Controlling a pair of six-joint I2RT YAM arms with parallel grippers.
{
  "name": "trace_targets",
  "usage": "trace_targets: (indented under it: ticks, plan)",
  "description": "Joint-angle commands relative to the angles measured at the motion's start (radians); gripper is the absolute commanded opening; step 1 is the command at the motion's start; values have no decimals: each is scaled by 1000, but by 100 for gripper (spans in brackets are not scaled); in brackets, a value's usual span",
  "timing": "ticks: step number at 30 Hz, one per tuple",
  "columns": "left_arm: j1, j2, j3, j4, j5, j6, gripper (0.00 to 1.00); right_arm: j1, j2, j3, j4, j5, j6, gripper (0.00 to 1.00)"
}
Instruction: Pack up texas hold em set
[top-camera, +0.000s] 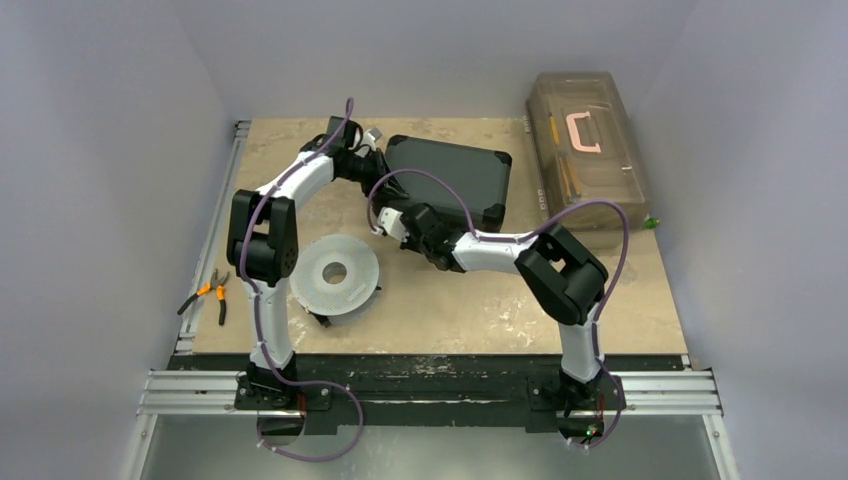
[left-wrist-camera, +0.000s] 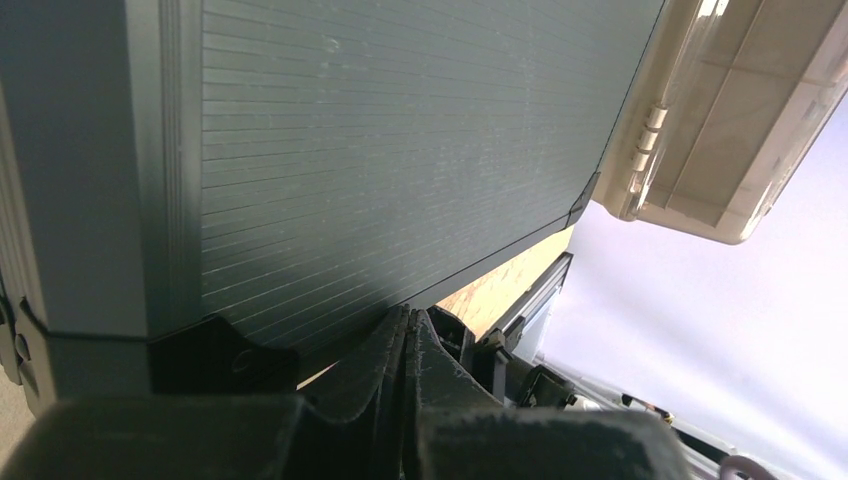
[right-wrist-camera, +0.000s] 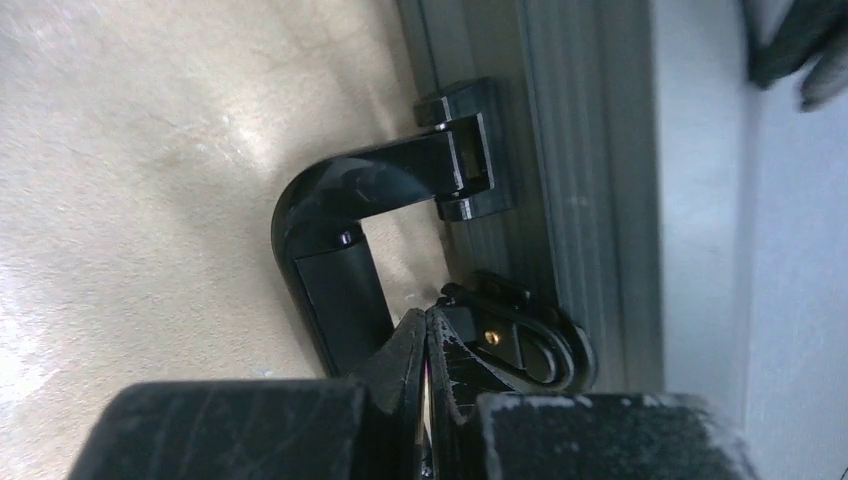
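The texas hold em set's black briefcase (top-camera: 455, 175) lies closed at the back centre of the table, so its chips and cards are hidden. My left gripper (top-camera: 380, 160) is at the case's left end. In the left wrist view its jaws (left-wrist-camera: 410, 316) are pressed together right against the ribbed case (left-wrist-camera: 380, 150), with nothing between them. My right gripper (top-camera: 415, 218) is at the case's near edge. In the right wrist view it (right-wrist-camera: 427, 316) is shut and empty, its tips between the black handle (right-wrist-camera: 330, 230) and a black latch (right-wrist-camera: 520, 345).
A translucent brown toolbox (top-camera: 588, 150) with a pink handle stands at the back right, also in the left wrist view (left-wrist-camera: 720, 130). A grey-white disc (top-camera: 335, 272) lies front left beside the left arm. Orange-handled pliers (top-camera: 210, 293) lie at the table's left edge.
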Motion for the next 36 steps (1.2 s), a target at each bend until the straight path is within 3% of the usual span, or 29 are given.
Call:
trace_targets:
  ticks: [1, 12, 18, 22, 26, 36]
  plan:
    - [18, 72, -32, -134, -170, 48, 0, -3, 38, 35, 21, 99, -54, 0]
    - [22, 71, -32, -143, -178, 51, 0, -42, 172, 76, -3, 256, -107, 0]
    - [24, 72, -29, -146, -181, 52, 0, -49, 106, 57, -83, 167, -63, 0]
    - [24, 77, -26, -142, -173, 49, 0, -47, 4, 182, -217, -46, 62, 0]
    - [24, 73, -28, -140, -171, 50, 0, -45, -96, 186, -132, -209, 152, 0]
    - [24, 63, -33, -136, -171, 48, 0, -46, -120, 147, -201, -124, 91, 0]
